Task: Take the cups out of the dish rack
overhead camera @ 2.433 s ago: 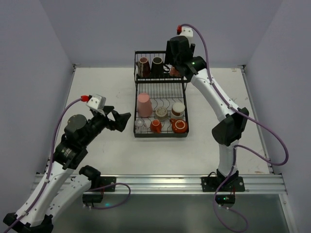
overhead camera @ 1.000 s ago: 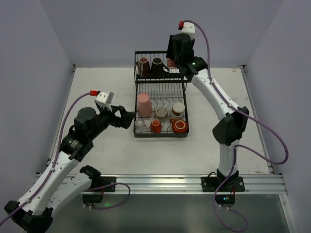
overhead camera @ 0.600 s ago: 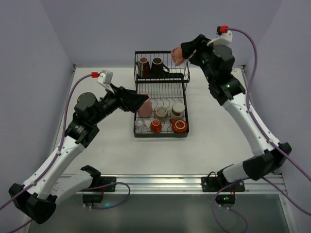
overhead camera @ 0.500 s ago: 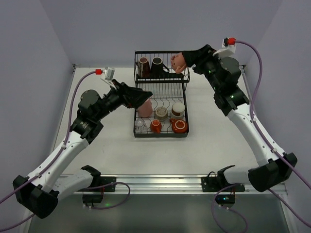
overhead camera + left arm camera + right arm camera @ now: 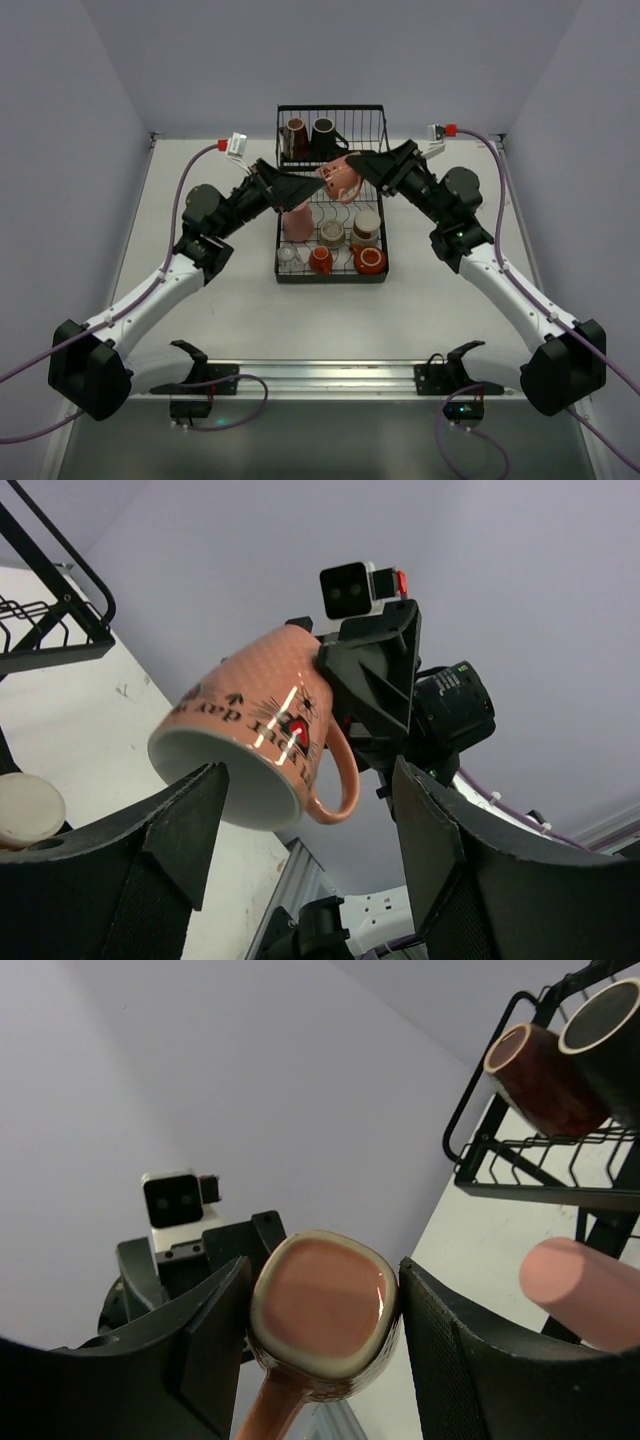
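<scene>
- The pink mug (image 5: 338, 180) hangs in mid-air, tipped on its side, between the two grippers and above the lower tray of the dish rack (image 5: 330, 281).
- The right gripper (image 5: 356, 172) has the mug clamped, one finger on each side of the body near its base. The mug's mouth points away from this gripper, toward the other one, and its handle sticks out to the side.
- The left gripper (image 5: 308, 186) has its jaws spread wide on either side of the mug's mouth end. Its wrist view shows a gap at each finger, so it has hold of nothing.
- Likely risk: this looks like a hand-over. If the right gripper lets go before the left has a firm hold, the mug would fall onto the cups directly below. These include the tall pink tumbler (image 5: 297, 222) and a beige cup (image 5: 331, 233), and something could chip.
- Second risk: the handle sits close to one left finger. A finger closing on the handle instead of the wall could twist the mug loose.
- Both arms reach forward from their bases and lean inward. They meet over the rack like an arch, with their fingers pointing at each other.
- Beyond the grippers, a brown mug (image 5: 294, 135) and a black mug (image 5: 324, 133) wait in the rear basket.
</scene>
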### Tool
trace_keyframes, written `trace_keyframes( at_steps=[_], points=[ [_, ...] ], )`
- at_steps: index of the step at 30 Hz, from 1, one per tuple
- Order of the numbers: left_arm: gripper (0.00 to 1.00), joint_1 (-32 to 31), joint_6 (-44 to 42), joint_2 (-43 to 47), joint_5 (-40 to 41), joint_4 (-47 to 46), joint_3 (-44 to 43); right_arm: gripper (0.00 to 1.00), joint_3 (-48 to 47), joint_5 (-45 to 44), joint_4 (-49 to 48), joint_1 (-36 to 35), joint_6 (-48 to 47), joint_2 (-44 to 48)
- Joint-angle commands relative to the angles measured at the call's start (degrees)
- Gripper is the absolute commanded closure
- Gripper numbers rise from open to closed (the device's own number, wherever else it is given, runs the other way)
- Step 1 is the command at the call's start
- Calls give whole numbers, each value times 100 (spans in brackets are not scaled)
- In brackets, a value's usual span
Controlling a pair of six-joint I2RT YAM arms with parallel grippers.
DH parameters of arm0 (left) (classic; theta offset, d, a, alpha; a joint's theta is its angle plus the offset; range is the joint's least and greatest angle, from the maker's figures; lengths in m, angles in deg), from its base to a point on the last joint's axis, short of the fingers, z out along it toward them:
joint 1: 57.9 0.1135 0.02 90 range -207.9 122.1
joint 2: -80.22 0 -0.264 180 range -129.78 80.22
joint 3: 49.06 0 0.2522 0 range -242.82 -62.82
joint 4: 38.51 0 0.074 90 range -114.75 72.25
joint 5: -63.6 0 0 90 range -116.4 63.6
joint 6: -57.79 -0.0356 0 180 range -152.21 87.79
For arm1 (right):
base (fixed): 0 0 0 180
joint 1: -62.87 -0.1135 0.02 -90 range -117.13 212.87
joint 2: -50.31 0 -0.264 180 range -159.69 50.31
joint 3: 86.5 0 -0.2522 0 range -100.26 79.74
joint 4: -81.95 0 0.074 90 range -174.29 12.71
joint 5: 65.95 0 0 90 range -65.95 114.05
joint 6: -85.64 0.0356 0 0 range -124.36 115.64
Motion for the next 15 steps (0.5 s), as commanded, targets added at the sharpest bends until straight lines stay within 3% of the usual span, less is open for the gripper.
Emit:
trace_keyframes(
  at_steps=[1, 4, 5, 7, 11, 12, 14, 15],
  points=[
    [28, -37, 46, -93, 149, -392, -168, 91, 57, 272, -880, -186, 268, 257],
    [38, -45, 55, -251, 141, -664, -256, 91, 118, 219, -871, -345, 223, 178],
    [49, -37, 37, -278, 158, -760, -265, 91, 145, 219, -924, -372, 232, 99],
    [58, -45, -94, -278, 290, -761, -300, 91, 180, 219, -959, -442, 232, 37],
    [100, -36, -524, -86, 729, -534, -291, 91, 215, 210, -986, -600, 171, -77],
    [100, -36, -673, 80, 860, -376, -309, 89, 233, 219, -977, -627, 153, -77],
    [100, -28, -1060, 257, 1177, 202, -484, 76, 233, 271, -986, -662, 101, -69],
    [100, -19, -1270, 414, 1291, 475, -607, 51, 207, 306, -977, -662, 66, -25]
  ],
)
